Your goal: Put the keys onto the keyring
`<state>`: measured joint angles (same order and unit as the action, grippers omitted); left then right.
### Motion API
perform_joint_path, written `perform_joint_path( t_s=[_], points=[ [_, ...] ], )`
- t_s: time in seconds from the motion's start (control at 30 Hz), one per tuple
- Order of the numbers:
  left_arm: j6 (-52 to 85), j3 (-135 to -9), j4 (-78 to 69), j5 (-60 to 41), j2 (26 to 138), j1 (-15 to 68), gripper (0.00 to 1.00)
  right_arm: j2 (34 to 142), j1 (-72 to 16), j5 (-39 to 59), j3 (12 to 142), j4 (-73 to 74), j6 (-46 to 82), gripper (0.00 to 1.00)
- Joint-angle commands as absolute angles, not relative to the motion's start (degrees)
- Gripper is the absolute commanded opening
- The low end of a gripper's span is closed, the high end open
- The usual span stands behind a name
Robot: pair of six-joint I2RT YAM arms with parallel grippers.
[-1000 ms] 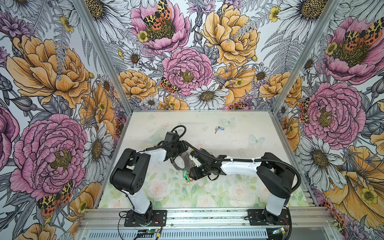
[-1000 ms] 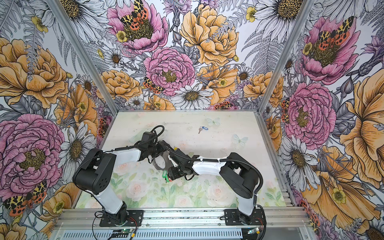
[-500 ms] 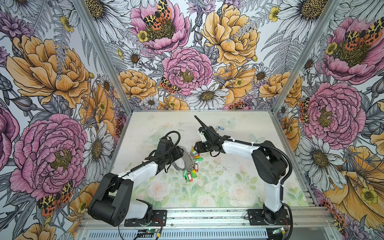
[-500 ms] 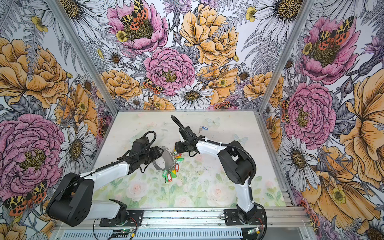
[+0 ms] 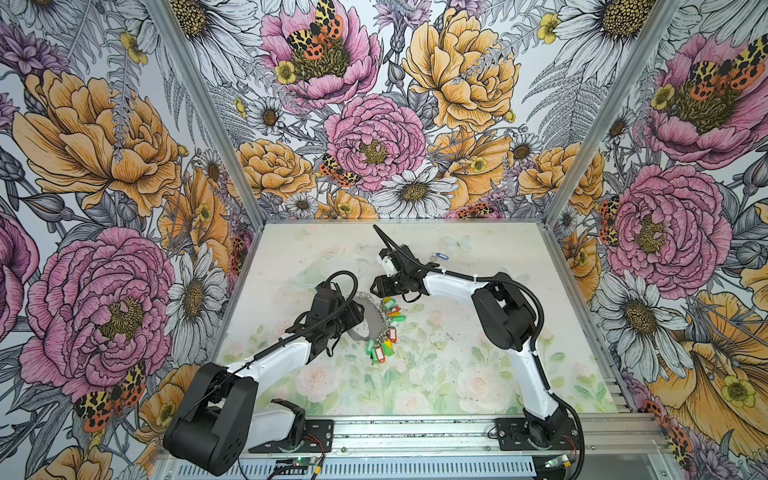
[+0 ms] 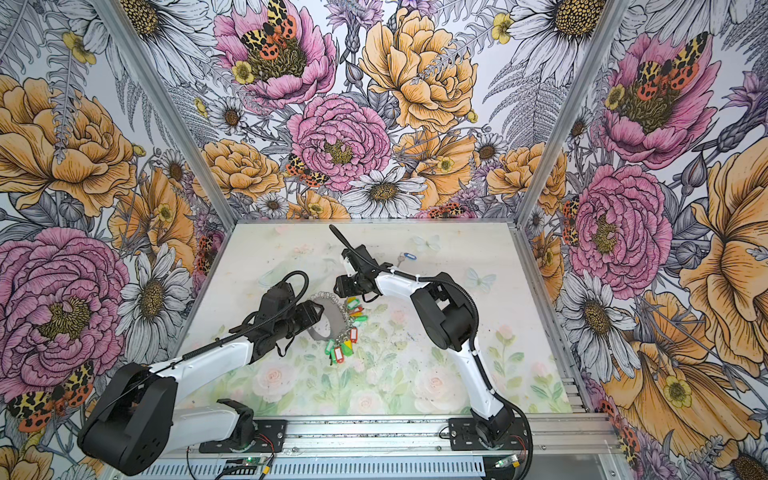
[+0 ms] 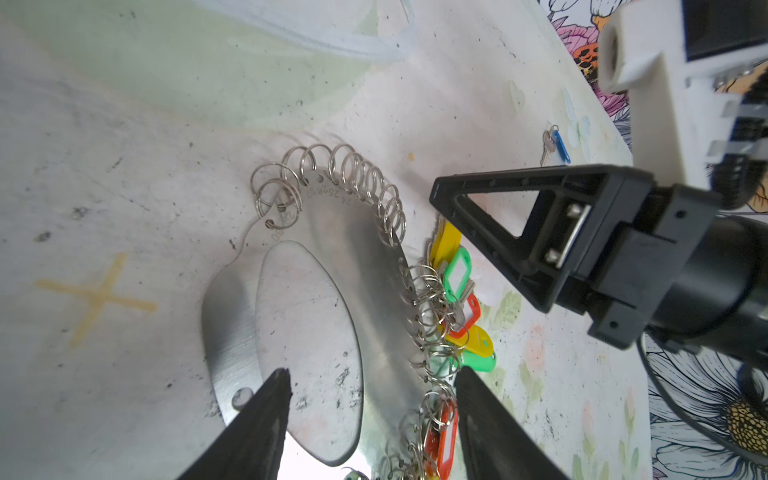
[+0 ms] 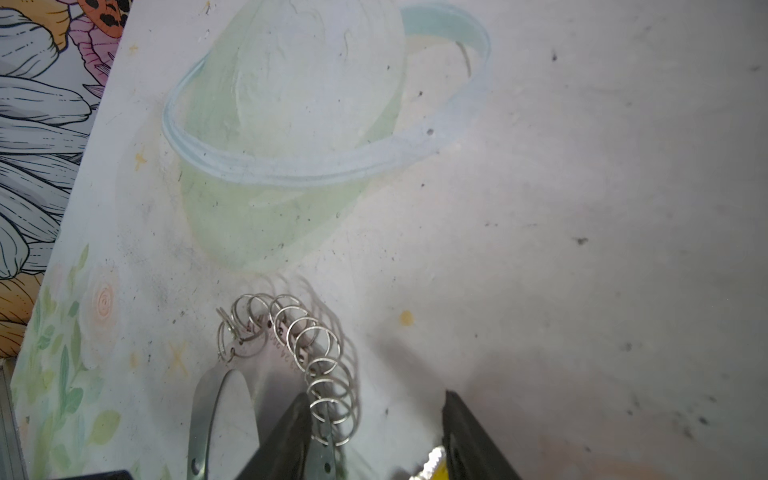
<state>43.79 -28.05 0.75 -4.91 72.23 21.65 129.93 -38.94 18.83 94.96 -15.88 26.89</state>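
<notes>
Next, open, empty right gripper (image 8: 374, 399) should go to keyring beside left gripper; open left gripper (image 7: 370, 372) straddles keyring (image 7: 353, 241).

keys (image 5: 439, 256): one small silvery key on a blue oblong tag; lying flat at the far side of the table (image 5: 490, 357), loose, well apart from the keyring.
keyring (image 7: 365, 266): flat grey metal oval, wide central hole, rim lined with small wire rings (image 7: 357, 170); flat, mid-table.
</notes>
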Motion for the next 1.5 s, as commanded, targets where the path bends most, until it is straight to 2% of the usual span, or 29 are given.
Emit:
perform_joint_path(
  t_s=[0.0, 0.23, 0.47, 0.8, 1.03, 1.17, 1.47],
  points=[
    [44.21, -29.13, -0.7, -4.13, 73.59, 22.15, 0.65, 130.73, -39.81, 20.06, 94.84, -17.12, 26.8, 0.5],
    [44.3, -30.81, -1.69, -5.04, 77.93, 21.74, 0.64, 122.79, -40.53, 18.31, 82.43, -16.83, 27.73, 0.43],
    [43.09, -34.61, -2.29, -7.78, 83.31, 22.67, 0.61, 113.55, -45.06, 15.05, 71.21, -15.79, 28.72, 0.35],
    [40.93, -37.18, -0.34, -10.22, 86.66, 23.11, 0.52, 109.09, -54.76, 15.69, 66.01, -13.5, 32.21, 0.32],
    [39.28, -35.65, 5.15, -6.05, 80.83, 24.11, 0.51, 101.8, -53.73, 8.83, 63.88, -13.46, 29.95, 0.31],
    [39.5, -33.62, 7.75, -3.04, 75.67, 25.04, 0.51, 104.34, -51.57, 10.13, 66.43, -13.45, 28.36, 0.3],
    [41.48, -26.81, 10.64, -0.1, 63.0, 23.61, 0.51, 109.84, -53.39, 12.48, 70.52, -13.57, 25.76, 0.29]
  ],
)
